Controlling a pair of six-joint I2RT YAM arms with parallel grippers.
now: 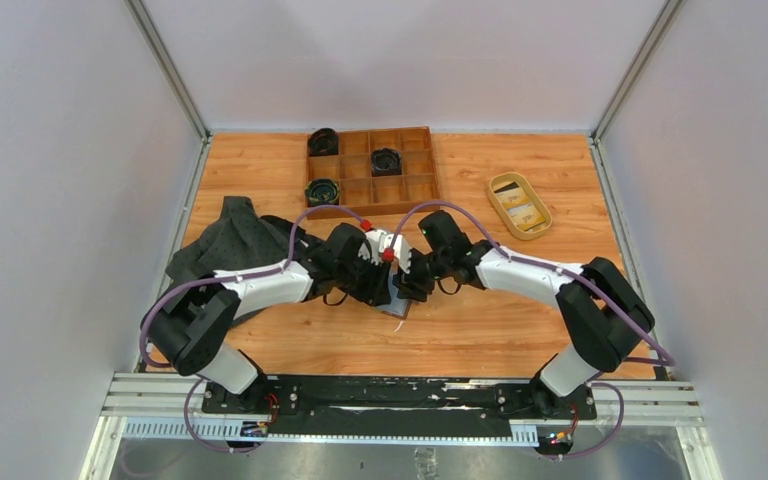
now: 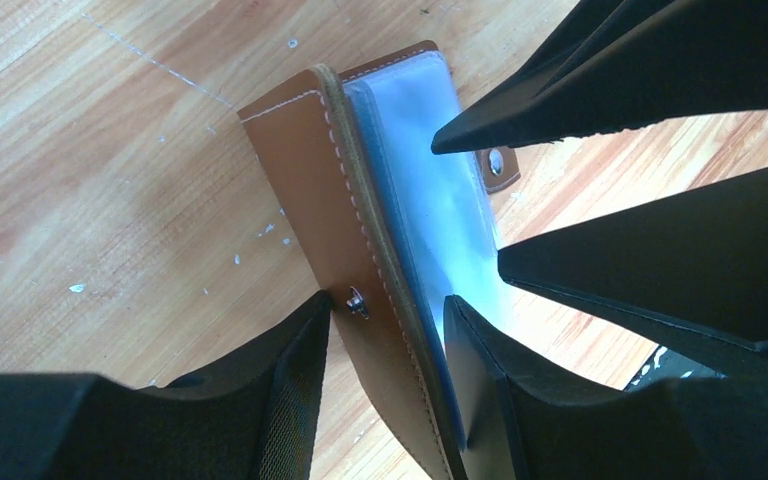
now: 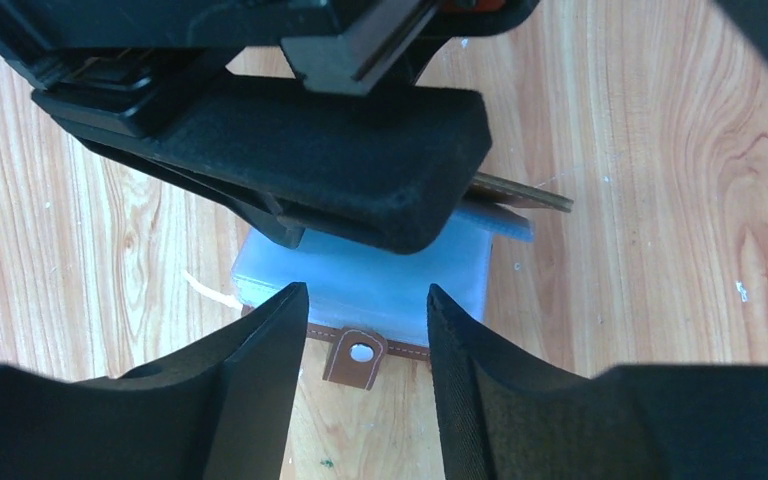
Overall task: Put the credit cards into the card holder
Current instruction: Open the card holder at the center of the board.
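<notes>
The card holder (image 2: 300, 170), a brown leather wallet with pale blue sleeves (image 3: 360, 270), lies open on the wood at the table's middle (image 1: 398, 302). Its cover stands up between the jaws of my left gripper (image 2: 388, 300); one fingertip is by the snap stud, and wood shows between that pad and the leather. My right gripper (image 3: 365, 292) hovers open over the wallet's tab edge with nothing between its fingers. The right gripper's fingers (image 2: 560, 110) reach in over the sleeves from the other side. Yellow credit cards (image 1: 518, 202) lie in a tan dish at the right.
A brown wooden compartment tray (image 1: 420, 185) with three dark round items stands at the back. The tan oval dish (image 1: 543, 212) sits at back right. A dark cloth (image 1: 222, 240) is heaped at the left. Both arms meet over the centre.
</notes>
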